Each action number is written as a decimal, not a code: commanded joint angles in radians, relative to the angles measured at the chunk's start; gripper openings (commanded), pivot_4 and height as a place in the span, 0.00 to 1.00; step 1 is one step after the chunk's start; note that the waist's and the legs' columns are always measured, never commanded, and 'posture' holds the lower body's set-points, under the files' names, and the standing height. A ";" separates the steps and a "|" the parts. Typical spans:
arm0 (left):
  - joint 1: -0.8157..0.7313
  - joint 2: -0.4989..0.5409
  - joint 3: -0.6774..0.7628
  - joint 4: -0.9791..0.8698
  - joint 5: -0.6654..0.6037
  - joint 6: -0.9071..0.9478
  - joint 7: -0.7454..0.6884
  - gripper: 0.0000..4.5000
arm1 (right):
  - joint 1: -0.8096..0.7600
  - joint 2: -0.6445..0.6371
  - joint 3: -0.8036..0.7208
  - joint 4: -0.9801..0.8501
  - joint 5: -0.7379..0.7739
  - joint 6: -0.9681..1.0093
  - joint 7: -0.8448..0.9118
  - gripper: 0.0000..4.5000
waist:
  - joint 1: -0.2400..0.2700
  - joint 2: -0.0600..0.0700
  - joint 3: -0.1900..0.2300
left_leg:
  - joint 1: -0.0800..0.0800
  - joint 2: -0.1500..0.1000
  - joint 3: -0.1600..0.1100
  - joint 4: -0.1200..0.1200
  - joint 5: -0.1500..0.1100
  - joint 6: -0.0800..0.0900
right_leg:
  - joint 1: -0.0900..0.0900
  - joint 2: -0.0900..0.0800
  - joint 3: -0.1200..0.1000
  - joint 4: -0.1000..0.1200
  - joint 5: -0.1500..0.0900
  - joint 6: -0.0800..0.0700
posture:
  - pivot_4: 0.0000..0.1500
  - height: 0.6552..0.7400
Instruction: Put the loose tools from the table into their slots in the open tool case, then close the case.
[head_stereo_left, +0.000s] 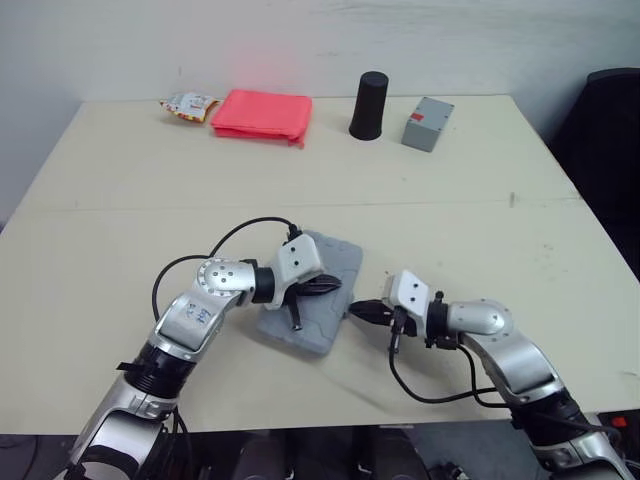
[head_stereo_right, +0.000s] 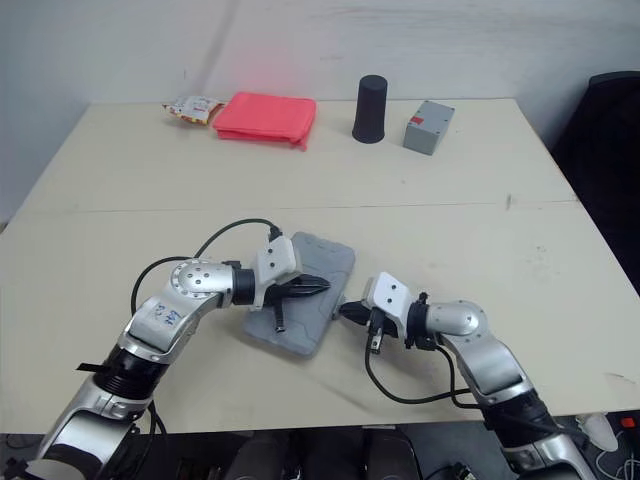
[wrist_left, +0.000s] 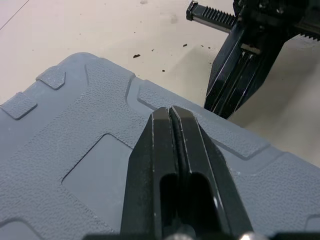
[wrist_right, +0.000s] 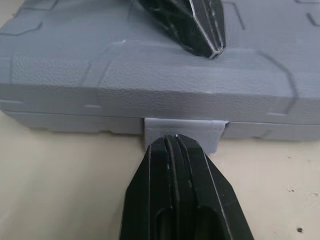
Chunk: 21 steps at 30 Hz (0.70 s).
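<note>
The grey tool case (head_stereo_left: 335, 255) lies closed and flat near the table's front middle. My left gripper (head_stereo_left: 335, 284) is shut, its fingertips resting on the lid (wrist_left: 95, 165) near the case's right edge. My right gripper (head_stereo_left: 352, 312) is also shut, with nothing held. Its tips press against the grey latch tab (wrist_right: 205, 129) on the case's side wall (wrist_right: 75, 107). In the right wrist view the left gripper's fingers (wrist_right: 192, 22) show on top of the lid. I see no loose tools on the table.
At the table's back stand a red folded cloth (head_stereo_left: 262, 114), a snack packet (head_stereo_left: 188, 104), a black cup (head_stereo_left: 368, 105) and a small grey box (head_stereo_left: 428, 124). Bare tabletop (head_stereo_left: 120, 240) surrounds the case.
</note>
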 joint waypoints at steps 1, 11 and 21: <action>0.057 0.023 -0.053 0.051 0.050 0.072 0.000 0.00 | -0.031 0.037 0.025 0.028 -0.016 -0.057 0.011 0.01 | -0.001 0.000 0.000 | 0.000 0.000 0.000 0.000 0.000 0.000 | 0.000 0.000 0.000 0.000 0.000 0.000 | 1.00 1.00; 0.113 0.033 -0.066 0.051 0.030 0.131 -0.016 0.00 | -0.101 0.118 0.062 0.115 -0.068 -0.121 0.026 0.01 | -0.021 -0.001 -0.003 | 0.010 0.002 0.001 -0.002 0.000 -0.002 | 0.007 -0.001 0.001 0.001 -0.001 -0.002 | 1.00 1.00; 0.194 0.026 -0.047 0.123 0.052 0.039 -0.001 0.00 | -0.156 0.127 0.082 0.246 -0.215 -0.348 -0.026 0.01 | -0.029 0.000 -0.016 | 0.026 0.009 0.001 -0.004 -0.007 -0.011 | 0.019 0.000 0.002 0.000 -0.005 -0.007 | 1.00 1.00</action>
